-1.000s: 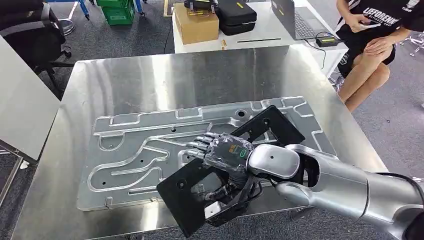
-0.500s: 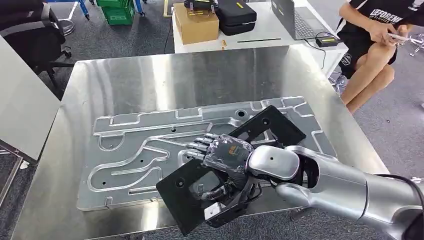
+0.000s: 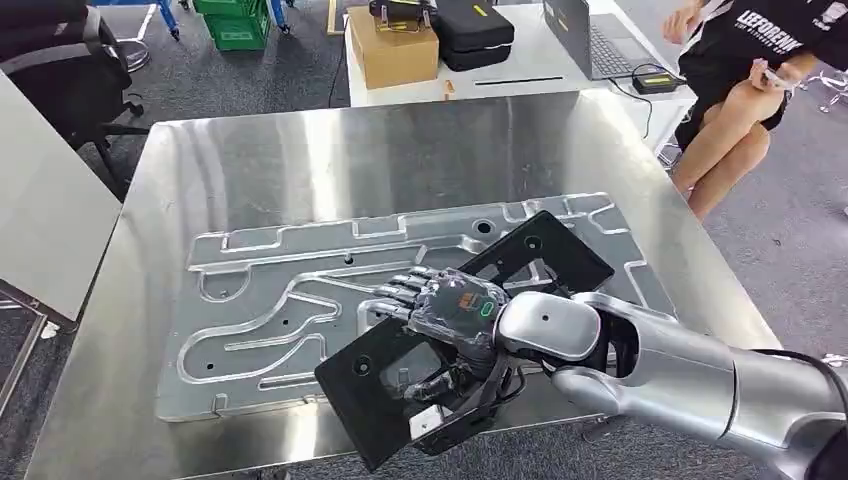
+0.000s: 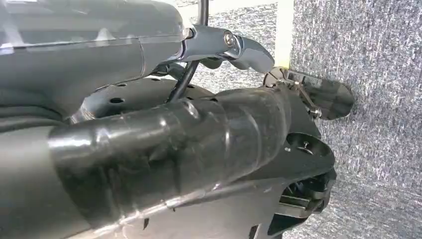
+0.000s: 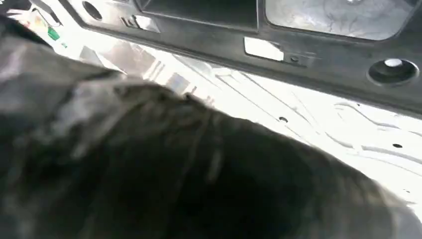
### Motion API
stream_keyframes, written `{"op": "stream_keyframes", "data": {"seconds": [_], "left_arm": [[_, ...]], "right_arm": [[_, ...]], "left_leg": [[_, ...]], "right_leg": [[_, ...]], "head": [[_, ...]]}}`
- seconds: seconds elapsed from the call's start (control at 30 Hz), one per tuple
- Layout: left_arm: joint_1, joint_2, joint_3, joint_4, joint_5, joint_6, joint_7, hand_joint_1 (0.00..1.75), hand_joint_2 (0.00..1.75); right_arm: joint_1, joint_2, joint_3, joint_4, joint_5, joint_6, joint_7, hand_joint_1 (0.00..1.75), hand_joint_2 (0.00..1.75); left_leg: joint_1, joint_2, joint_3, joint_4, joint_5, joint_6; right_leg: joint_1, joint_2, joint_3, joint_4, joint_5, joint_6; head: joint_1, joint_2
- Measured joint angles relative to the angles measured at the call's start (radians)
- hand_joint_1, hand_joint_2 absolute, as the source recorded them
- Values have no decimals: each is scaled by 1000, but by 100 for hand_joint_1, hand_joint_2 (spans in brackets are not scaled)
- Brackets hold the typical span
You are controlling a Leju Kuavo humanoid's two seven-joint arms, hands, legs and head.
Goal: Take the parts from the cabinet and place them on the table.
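Head view: the robot's right hand (image 3: 450, 325) grips a black frame-shaped part (image 3: 540, 255), fingers above and thumb beneath, over the grooved aluminium plate (image 3: 270, 300) on the steel table (image 3: 330, 150), toward its near right. A seated person (image 3: 745, 70) is at far right. Left hand's fingers: cannot tell.

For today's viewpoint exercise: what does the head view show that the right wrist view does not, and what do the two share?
Head view alone: the steel table, a brown cardboard box, a seated person, and the right hand gripping the part. Right wrist view alone: a small rectangular cutout in the part's frame. Both: the flat black plastic part over the grooved silver metal plate.
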Motion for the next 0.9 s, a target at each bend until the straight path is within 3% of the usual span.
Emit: {"op": "stream_keyframes", "data": {"seconds": [0.1,0.13,0.2,0.27,0.3,0.33,0.37,0.43,0.47,0.5,0.57,0.6,0.63,0.67,0.7,0.77,0.8,0.83,0.87,0.9], "left_arm": [[0,2,-1,0,0,0,3,0,0],[0,3,-1,0,0,0,3,0,0],[-2,2,-1,0,2,-3,5,0,0],[-2,2,-1,0,5,-4,8,0,0],[-1,2,-1,0,6,-5,9,0,0],[-1,2,-1,0,7,-5,9,0,0],[0,2,-1,0,7,-6,10,0,0],[-1,1,-1,0,9,-7,10,0,0],[-1,1,-1,0,9,-8,10,0,0],[-2,0,-1,0,9,-8,10,0,0],[-2,0,-1,0,10,-11,11,0,0],[-2,0,-1,0,10,-11,12,0,0],[1,0,-1,0,10,-12,12,0,0],[0,1,-1,0,10,-11,12,0,0],[0,1,-1,0,11,-11,12,0,0],[-2,1,-2,0,13,-13,12,0,0],[-2,1,-1,0,13,-14,12,0,0],[-2,1,-1,0,14,-14,12,0,0],[-2,1,-1,0,16,-14,12,0,0],[-2,1,-2,0,16,-14,12,0,0]], "right_arm": [[0,0,0,0,0,0,0,0,0],[0,-2,0,0,0,-1,0,0,0],[1,-7,0,1,0,-2,0,0,0],[5,-8,1,2,1,-2,0,0,0],[9,-9,3,2,1,-2,-1,0,0],[13,-10,5,3,1,-2,0,0,0],[15,-11,5,3,1,-2,0,0,0],[13,-11,5,4,1,-2,0,0,0],[11,-11,5,4,1,-2,-1,0,0],[11,-11,5,4,1,-3,0,0,0],[8,-11,5,4,1,-3,-1,0,0],[8,-11,5,4,1,-3,-1,0,0],[8,-11,5,4,2,-3,-1,0,0],[8,-11,5,4,2,-3,-1,0,0],[7,-11,5,3,2,-4,-1,0,0],[8,-11,5,3,2,-3,-1,0,0],[8,-11,5,3,2,-3,-1,0,0],[9,-11,5,3,2,-3,-1,0,0],[9,-11,5,3,2,-3,-1,0,0],[9,-11,5,3,2,-3,-1,0,0]], "left_leg": [[-3,0,1,-1,8,12],[10,3,6,-17,20,24],[5,7,4,-24,28,33],[-1,7,-3,-22,31,36],[-4,7,-7,-20,32,37],[-6,7,-11,-18,34,36],[-7,5,-15,-15,35,34],[-8,2,-22,-8,38,30],[-7,3,-24,-4,39,27],[-9,2,-28,-5,45,16],[-6,1,-29,-8,54,2],[-5,1,-30,-12,60,-7],[-9,-1,-34,-10,58,-17],[-4,2,-43,7,29,-21],[-3,4,-56,52,-27,-24],[0,4,-98,197,-128,-33],[0,4,-112,260,-154,-37],[0,4,-108,285,-149,-38],[1,4,-84,268,-120,-40],[2,5,-40,214,-82,-41]], "right_leg": [[-3,1,7,-9,9,14],[-5,0,5,-4,-2,15],[-1,0,-26,80,-80,3],[7,0,-85,239,-164,1],[10,0,-103,294,-180,-1],[12,0,-98,301,-171,-4],[13,0,-73,264,-144,-9],[18,1,31,92,-74,-22],[22,2,65,21,-85,-31],[31,2,65,27,-69,-31],[37,2,59,21,-66,-38],[38,2,55,21,-61,-46],[26,-1,52,5,-46,-60],[27,-7,48,-1,-35,-64],[26,-6,39,-3,-25,-76],[28,-8,14,-1,-9,-77],[29,-9,-1,2,0,-76],[29,-10,-15,6,8,-75],[28,-11,-29,10,15,-72],[26,-12,-42,14,22,-68]], "head": [[0,0],[1,0],[1,0],[1,0],[1,0],[1,0],[1,0],[1,0],[1,0],[-1,0],[0,0],[0,0],[0,0],[-2,0],[-3,0],[-3,0],[-4,0],[-4,0],[-4,0],[-4,0]]}}
